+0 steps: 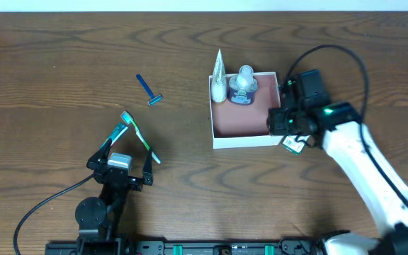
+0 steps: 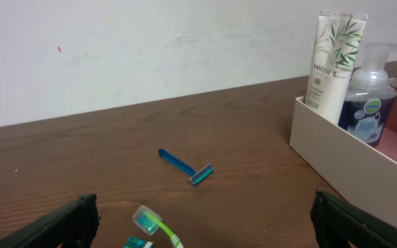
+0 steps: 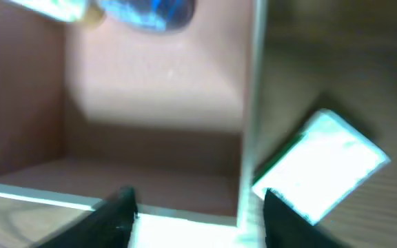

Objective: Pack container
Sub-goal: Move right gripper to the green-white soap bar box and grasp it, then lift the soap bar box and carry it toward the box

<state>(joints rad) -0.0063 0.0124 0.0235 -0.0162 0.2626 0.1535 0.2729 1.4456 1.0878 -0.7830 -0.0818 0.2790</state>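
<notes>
The container [image 1: 241, 140] is a square white-walled box with a pink inside, right of centre. A white tube [image 1: 219, 79] and a blue pump bottle [image 1: 243, 86] stand in its far corner. My right gripper [image 1: 278, 119] is open at the box's right wall; in the blurred right wrist view its fingers [image 3: 198, 220] straddle that wall [image 3: 249, 103]. A blue razor [image 1: 148, 90] lies left of the box. A green toothbrush and a teal toothpaste tube lie in front of my open, empty left gripper [image 1: 121, 157]. The left wrist view shows one toothbrush head [image 2: 147, 219] between the fingers [image 2: 205, 234].
A small white and green packet [image 1: 293, 144] lies on the table just outside the box's near right corner, also in the right wrist view [image 3: 322, 165]. The left wrist view shows the razor [image 2: 185, 166], tube [image 2: 333, 62], bottle [image 2: 368, 96] and box wall [image 2: 343, 162].
</notes>
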